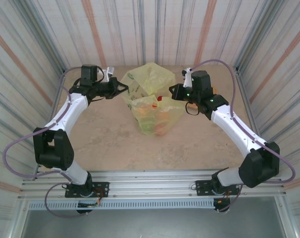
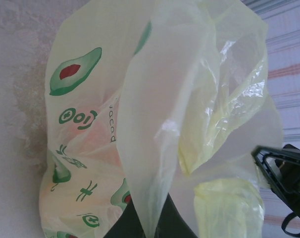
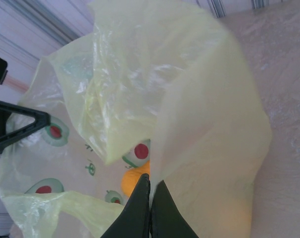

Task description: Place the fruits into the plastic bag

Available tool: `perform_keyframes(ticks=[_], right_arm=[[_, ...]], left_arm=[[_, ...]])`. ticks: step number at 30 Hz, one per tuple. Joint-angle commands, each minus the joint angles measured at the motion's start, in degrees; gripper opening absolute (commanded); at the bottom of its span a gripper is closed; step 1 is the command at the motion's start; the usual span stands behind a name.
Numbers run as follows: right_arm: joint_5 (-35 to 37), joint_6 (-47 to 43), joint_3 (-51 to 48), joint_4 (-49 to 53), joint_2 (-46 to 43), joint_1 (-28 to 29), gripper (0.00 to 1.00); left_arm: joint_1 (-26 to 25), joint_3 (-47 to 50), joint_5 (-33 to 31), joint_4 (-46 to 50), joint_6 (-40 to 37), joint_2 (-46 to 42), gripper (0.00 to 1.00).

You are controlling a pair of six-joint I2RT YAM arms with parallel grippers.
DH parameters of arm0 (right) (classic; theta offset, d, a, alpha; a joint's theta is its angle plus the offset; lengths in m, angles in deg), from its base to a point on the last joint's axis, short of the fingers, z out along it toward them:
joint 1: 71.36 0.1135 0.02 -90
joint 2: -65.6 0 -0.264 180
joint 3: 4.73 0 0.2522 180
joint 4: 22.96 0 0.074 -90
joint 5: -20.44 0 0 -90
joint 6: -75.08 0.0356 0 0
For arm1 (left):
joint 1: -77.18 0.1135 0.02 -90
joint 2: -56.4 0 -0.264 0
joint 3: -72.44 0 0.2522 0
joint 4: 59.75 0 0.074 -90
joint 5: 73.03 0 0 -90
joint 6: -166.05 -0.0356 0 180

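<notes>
Here, the left claw (image 2: 149, 220) is clamped shut on a fold of the plastic bag (image 2: 155, 109), and the right claw (image 3: 150, 182) is pinched tight on the opposite rim. The right wrist view reveals an orange fruit (image 3: 132, 180) inside the bag. From above, more fruits (image 1: 152, 124) sit low in it. Bare beige surface (image 1: 105, 144) stretches from the bag to the arm bases, enclosed by striped walls (image 1: 155, 29).

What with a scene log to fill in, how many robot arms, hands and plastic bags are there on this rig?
arms: 2, left arm and right arm
hands: 2, left hand and right hand, each shut on the bag's film
plastic bag: 1
fruits: uncounted, blurred through the plastic
total: 5
</notes>
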Motion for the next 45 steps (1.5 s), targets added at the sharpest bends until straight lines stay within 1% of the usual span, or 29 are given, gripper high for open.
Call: perform_keyframes(ticks=[1, 3, 4, 6, 9, 13, 16, 21, 27, 33, 36, 39, 43, 44, 45], right_arm=[[-0.4, 0.6, 0.7, 0.2, -1.8, 0.2, 0.00], [-0.2, 0.6, 0.1, 0.0, -1.1, 0.1, 0.00], [-0.5, 0.6, -0.1, 0.0, -0.5, 0.0, 0.00], [-0.9, 0.6, -0.4, 0.0, 0.4, -0.2, 0.04], [-1.3, 0.4, -0.8, 0.3, 1.1, -0.9, 0.15], [-1.5, 0.3, -1.8, 0.3, 0.1, -1.9, 0.31], [-1.0, 0.0, -2.7, 0.4, -1.3, -2.6, 0.41], [1.1, -1.4, -3.5, 1.6, -3.4, -3.4, 0.53], [6.5, -5.3, -3.4, 4.9, -6.7, -4.4, 0.65], [10.6, -8.6, -3.9, 6.3, -11.1, -5.3, 0.75], [12.5, -10.2, -4.3, 6.9, -13.0, -5.8, 0.80], [14.8, -11.7, -5.2, 7.1, -14.6, -6.6, 0.87], [19.1, -13.7, -7.4, 6.9, -16.4, -7.8, 0.98], [20.4, -14.2, -8.1, 6.8, -16.8, -8.0, 1.00], [22.2, -14.7, -9.0, 6.5, -17.2, -8.3, 0.99]], left_arm=[[0.8, 0.0, 0.0, -1.1, 0.7, -2.5, 0.00], [0.8, 0.0, 0.4, -1.1, 1.1, -1.8, 0.01], [0.8, -0.2, 0.6, -1.1, 1.3, -1.3, 0.03], [0.8, -0.3, 1.0, -0.9, 1.4, -0.7, 0.06], [0.8, -0.3, 0.6, -0.5, 1.2, -0.6, 0.16], [1.1, -0.5, -0.3, 0.0, 1.0, -1.1, 0.33], [1.3, -0.5, -0.7, 0.3, 0.8, -1.4, 0.45], [1.6, -0.6, -1.6, 0.7, 0.2, -2.3, 0.57], [2.4, -0.3, -3.7, 1.0, -0.6, -3.8, 0.66], [3.3, 0.2, -5.8, 0.6, -1.4, -5.8, 0.70], [3.7, 1.4, -6.0, -2.1, -2.1, -7.5, 0.72], [3.7, 3.2, -8.1, -4.6, -3.3, -9.9, 0.81], [3.7, 4.2, -13.5, -4.6, -7.2, -12.7, 0.92], [3.7, 4.4, -14.8, -4.5, -8.1, -13.3, 0.95], [3.7, 4.8, -16.2, -4.5, -8.9, -13.8, 0.98]])
